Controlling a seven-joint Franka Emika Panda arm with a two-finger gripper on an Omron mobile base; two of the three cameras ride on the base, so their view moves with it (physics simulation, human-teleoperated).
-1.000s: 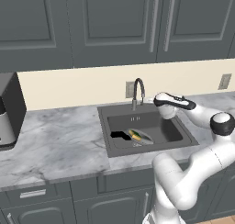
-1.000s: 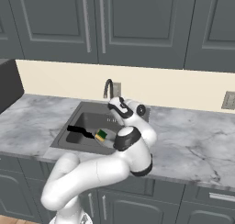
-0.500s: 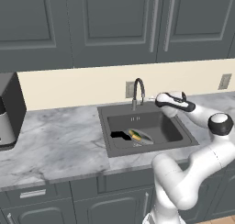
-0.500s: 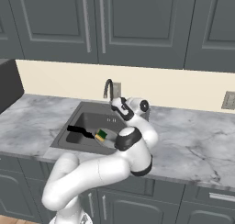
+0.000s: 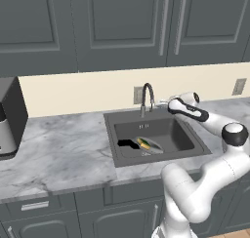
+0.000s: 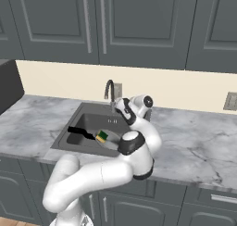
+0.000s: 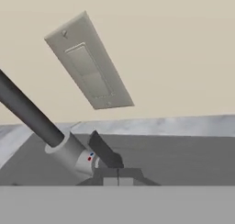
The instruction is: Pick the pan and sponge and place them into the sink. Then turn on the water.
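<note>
Silver-grey pan (image 5: 150, 145) and sponge (image 6: 102, 136) lie in the sink (image 5: 190, 145) toward its left wall, while the gripper (image 7: 118, 176), jaws pressed together, has advanced to the faucet (image 5: 146, 96) lever (image 7: 105, 151) at the rear edge; water not yet running.

Dark grey upper cabinets (image 5: 122, 27) with vertical bar handles (image 5: 163, 25) line the top of the kitchen. A cream backsplash wall (image 5: 88, 91) runs beneath them and carries grey wall plates (image 7: 89, 68). The grey-veined marble countertop (image 5: 58, 154) sits on dark grey base cabinets (image 5: 97, 215). A dark appliance (image 5: 10, 117) stands at the counter's left end.
</note>
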